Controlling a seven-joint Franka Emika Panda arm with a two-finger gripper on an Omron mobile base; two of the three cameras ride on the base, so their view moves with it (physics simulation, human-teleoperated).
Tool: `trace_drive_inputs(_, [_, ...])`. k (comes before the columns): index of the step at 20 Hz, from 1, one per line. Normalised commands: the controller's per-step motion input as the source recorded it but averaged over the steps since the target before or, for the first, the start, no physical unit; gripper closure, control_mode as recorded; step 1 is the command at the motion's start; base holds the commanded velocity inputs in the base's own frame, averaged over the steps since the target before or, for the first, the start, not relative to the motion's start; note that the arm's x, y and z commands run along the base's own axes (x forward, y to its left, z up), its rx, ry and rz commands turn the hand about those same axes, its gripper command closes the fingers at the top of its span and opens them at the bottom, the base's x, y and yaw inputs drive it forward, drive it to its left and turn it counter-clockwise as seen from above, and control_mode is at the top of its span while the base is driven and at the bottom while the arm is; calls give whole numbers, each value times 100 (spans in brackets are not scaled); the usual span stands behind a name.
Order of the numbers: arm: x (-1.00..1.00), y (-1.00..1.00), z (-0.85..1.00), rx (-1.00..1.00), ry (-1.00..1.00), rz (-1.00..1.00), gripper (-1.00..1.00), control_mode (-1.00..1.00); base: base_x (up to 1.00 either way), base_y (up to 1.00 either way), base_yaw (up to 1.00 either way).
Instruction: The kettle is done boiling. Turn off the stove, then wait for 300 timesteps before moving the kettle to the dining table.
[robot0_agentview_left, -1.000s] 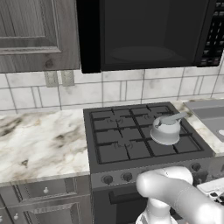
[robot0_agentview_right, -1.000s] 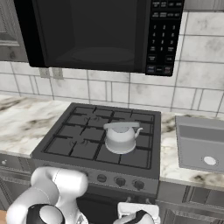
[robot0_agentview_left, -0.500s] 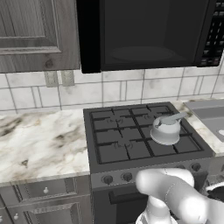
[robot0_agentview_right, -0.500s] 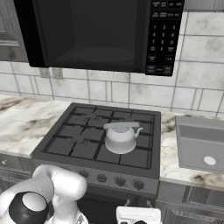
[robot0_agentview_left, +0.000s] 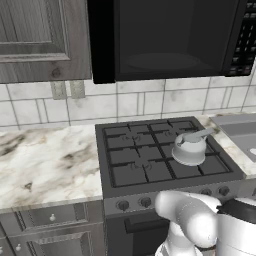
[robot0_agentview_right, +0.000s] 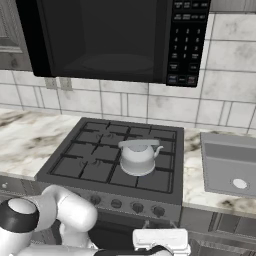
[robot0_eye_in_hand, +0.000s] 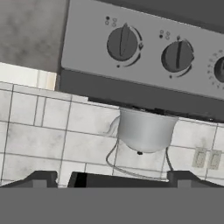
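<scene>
- Microwave (robot0_agentview_right: 100, 40): one, black, a glossy boxy body with a keypad column on its right side, hung above the range.
- Worktop (robot0_agentview_left: 45, 160): white-and-grey veined marble, smooth, one slab on each side of the range.
- Wall tiles (robot0_agentview_right: 150, 107): pale rectangular tiles with thin grout lines, behind the range.
- Cabinet door (robot0_agentview_left: 35, 40): one upper door, grey woodgrain with a raised panel, left of the microwave.
- Stove (robot0_agentview_left: 165, 175): one black gas range; dark cast-iron grates cover its top in a grid; a row of round grey knobs lines the front panel, three of them shown in the hand view, the exact total unclear.
- Sink (robot0_agentview_right: 230, 162): one grey rectangular basin, set in the worktop right of the range.
- Kettle (robot0_agentview_right: 137, 156): one, squat, dome-shaped, silver-grey metal with a short spout and a flat top handle; it stands upright on the grates at the front right of the stove.
- Gripper (robot0_eye_in_hand: 111, 177): one, two small dark fingertips spread wide apart, holding nothing, low before the stove front.
</scene>
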Motion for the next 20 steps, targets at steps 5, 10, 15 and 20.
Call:
trace_drive_inputs(5, [-1,0,67,-13,0,0,-100,-100,0,0,0])
trace_drive_inputs(10, [0,0,61,-15,0,0,-100,-100,0,0,0])
trace_drive_inputs(15, [0,2,56,-17,0,0,-100,-100,0,0,0])
trace_drive_inputs(20, [0,5,51,-17,2,0,-100,-100,0,0,0])
